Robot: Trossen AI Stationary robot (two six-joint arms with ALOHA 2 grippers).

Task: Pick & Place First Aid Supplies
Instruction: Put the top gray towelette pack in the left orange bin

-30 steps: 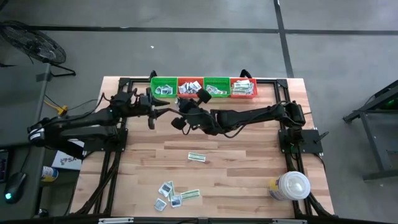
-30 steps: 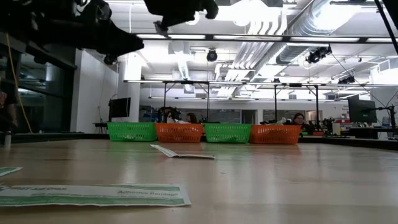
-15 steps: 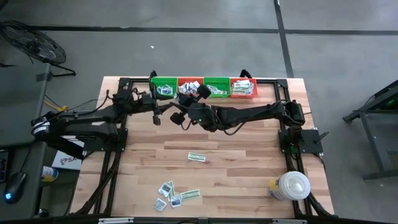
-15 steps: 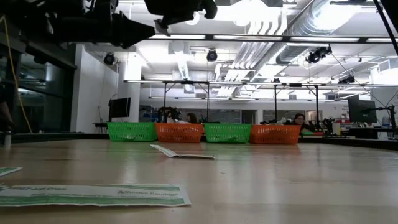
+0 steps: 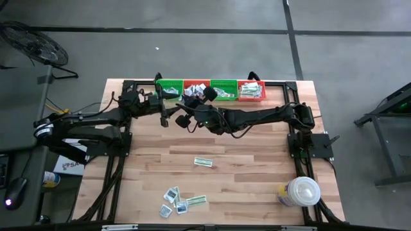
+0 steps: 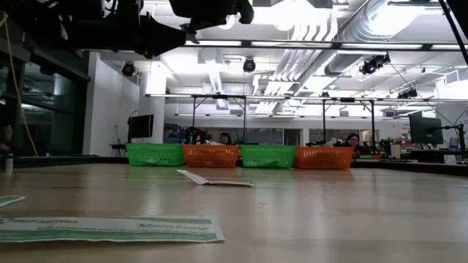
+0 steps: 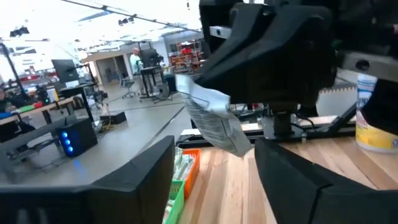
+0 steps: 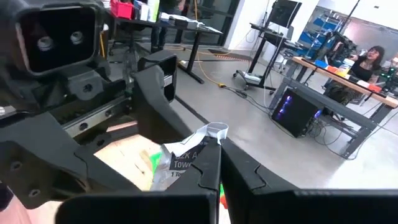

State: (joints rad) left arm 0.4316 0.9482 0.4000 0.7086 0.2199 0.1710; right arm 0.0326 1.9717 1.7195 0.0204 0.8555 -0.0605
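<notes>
My right gripper (image 5: 182, 120) reaches across the table toward its far left and is shut on a small white and grey packet (image 8: 184, 157), above the table near the row of baskets. My left gripper (image 5: 164, 117) is open and faces that packet (image 7: 214, 121) at close range, one finger on each side of it in the left wrist view (image 7: 214, 144). It does not touch the packet. More packets lie flat on the table: a pale-green strip (image 5: 203, 162) at mid-table and a cluster of squares and a strip (image 5: 180, 200) near the near edge. My right gripper pinches the packet between its two fingers (image 8: 208, 171). The end beside the fingertips (image 8: 198, 146) is crumpled, and the rest sticks out past them toward my left gripper. The packet is lifted clear of the table.
Two green and two orange-red baskets (image 5: 169, 85) stand in a row along the far edge, all holding packets. A big white round lidded container (image 5: 302, 191) stands at the near right corner. Bare wood lies between the baskets and the loose packets. A person sits in the room beyond (image 8: 373, 59).
My left gripper has moved toward the far edge and to the right, closing in on my right gripper and its packet. My right gripper rose a little toward the far edge early on, then held nearly still with the packet.
</notes>
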